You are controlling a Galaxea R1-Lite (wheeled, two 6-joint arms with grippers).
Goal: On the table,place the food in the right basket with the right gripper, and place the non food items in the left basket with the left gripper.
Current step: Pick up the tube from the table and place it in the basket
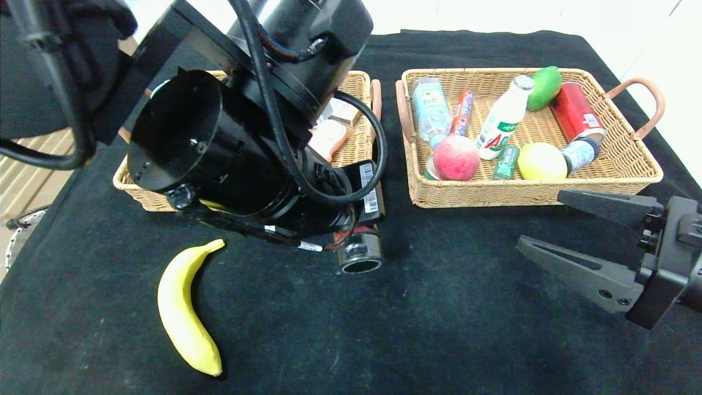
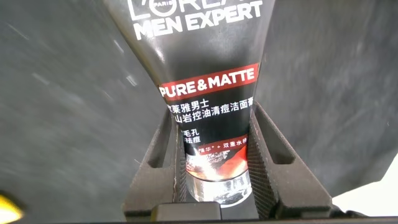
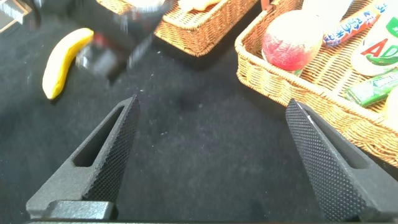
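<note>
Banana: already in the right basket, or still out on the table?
Out. The banana lies on the black table, in front of the left basket, far from the right basket; neither gripper touches it.

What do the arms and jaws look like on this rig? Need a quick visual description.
Both arms are black. The left arm is a thick cylindrical wrist housing with black looped cables, thin red and blue wires, and white barcode stickers. The left gripper has tapered jaws with cut-out slots. The right gripper has two long tapered jaws with cut-out slots, visible screws and a dotted grip texture.
</note>
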